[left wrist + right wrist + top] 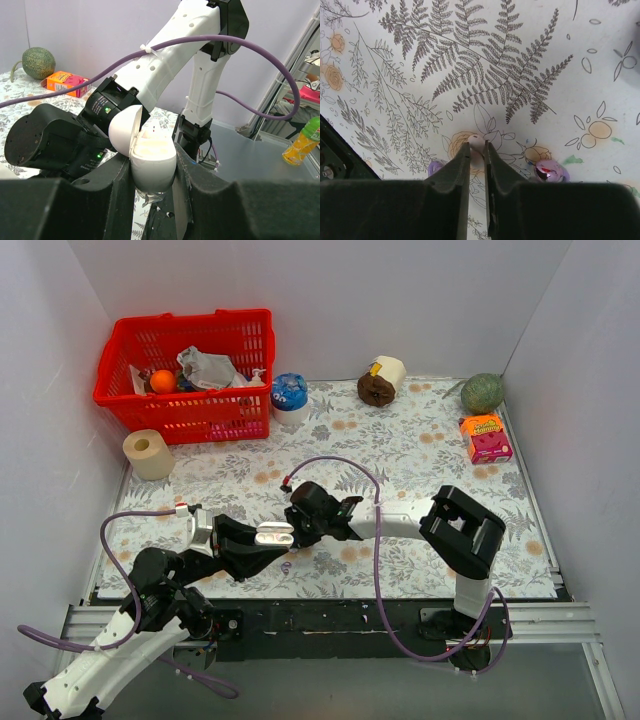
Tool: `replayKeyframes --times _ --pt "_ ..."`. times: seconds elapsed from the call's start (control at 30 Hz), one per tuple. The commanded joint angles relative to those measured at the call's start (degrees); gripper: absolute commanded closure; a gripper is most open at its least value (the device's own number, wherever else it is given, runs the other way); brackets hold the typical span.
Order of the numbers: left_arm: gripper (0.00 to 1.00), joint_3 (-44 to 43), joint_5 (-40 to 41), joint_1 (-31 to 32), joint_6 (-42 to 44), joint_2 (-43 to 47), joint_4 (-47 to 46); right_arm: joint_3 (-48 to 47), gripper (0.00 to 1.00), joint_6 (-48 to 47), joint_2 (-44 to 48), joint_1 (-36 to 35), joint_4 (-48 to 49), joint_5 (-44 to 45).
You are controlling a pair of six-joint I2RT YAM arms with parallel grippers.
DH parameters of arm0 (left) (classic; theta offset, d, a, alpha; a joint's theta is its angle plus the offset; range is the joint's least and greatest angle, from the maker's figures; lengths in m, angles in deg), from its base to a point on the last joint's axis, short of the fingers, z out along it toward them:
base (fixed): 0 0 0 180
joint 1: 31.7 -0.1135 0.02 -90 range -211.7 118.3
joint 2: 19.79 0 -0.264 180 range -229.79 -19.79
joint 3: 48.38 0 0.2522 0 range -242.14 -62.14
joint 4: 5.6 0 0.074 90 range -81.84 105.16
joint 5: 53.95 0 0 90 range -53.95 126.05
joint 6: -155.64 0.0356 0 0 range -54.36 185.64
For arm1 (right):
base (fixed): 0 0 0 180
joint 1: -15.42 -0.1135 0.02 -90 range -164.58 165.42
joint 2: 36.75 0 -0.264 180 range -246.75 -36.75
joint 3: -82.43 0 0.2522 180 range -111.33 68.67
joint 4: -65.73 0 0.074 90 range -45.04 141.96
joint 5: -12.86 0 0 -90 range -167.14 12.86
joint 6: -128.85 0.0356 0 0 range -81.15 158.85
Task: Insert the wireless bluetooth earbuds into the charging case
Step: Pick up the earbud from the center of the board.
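Left gripper (152, 175) is clamped on the charging case (151, 159). There's just one case, held up off the tabletop (420, 445) over the near edge, mouth up, lid flipped back toward the right arm's wrist.

Right gripper (477, 150) points down at the tabletop by that same near edge. Its jaws are nearly together, pinching a whitish earbud (476, 142) right at the tips.

So the whole thing turns on this: the case's mouth sits above the pinched bud and toward the left arm's side. In the top view the case's long axis runs roughly along the near edge. The right arm is the one that has to lift and come over it, I'd guess.

Bud count: one in the jaws, plus a shiny purple second earbud (549, 171) lying just beside the fingers, so two. A purple sliver (436, 167) peeks out on the fingers' other side and a white nub (151, 131) pokes up inside the case — can't tell what either is.
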Motion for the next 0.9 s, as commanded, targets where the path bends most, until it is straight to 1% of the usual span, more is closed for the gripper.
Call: replayKeyframes --times 0.0,0.03,0.07,0.1,0.23,0.33,0.37,0.47,0.57,0.87 --pt "1.00 -1.8 0.1 -0.1 -0.1 -0.9 -0.3 2.2 0.87 -1.3 -1.6 -0.5 -8.7 3.1" --pt "1.00 -1.9 0.1 -0.1 -0.1 -1.0 -0.3 2.4 0.90 -1.5 -0.6 -0.5 -8.6 3.4" --pt "1.00 -1.9 0.0 -0.1 0.0 -1.1 -0.4 2.5 0.96 -1.6 0.0 -0.3 -8.6 4.1" --pt "1.00 -1.9 0.0 -0.1 0.1 -1.5 -0.5 2.5 0.99 -1.9 0.6 -0.3 -8.9 4.6" --pt "1.00 -1.7 0.3 -0.1 0.7 -2.4 -1.3 1.6 0.99 -5.8 6.3 0.6 -11.0 7.0" --pt "1.00 -1.5 0.6 -0.1 0.9 -3.2 -2.5 0.3 0.99 -9.4 8.2 0.7 -13.6 8.0" --pt "1.00 -1.4 0.6 -0.1 0.9 -3.4 -2.8 0.4 0.89 -9.7 8.5 0.7 -13.5 6.9" --pt "1.00 -1.2 0.5 -0.1 0.8 -4.1 -3.8 2.4 0.68 -9.0 9.6 0.6 -11.8 4.8" --pt "1.00 -1.1 0.3 -0.1 0.3 -4.6 -4.2 4.4 0.65 -7.5 10.6 0.6 -9.8 4.6" --pt "1.00 -1.1 0.2 -0.1 0.2 -4.5 -4.1 6.9 0.67 -5.7 14.2 0.5 -9.0 7.0"
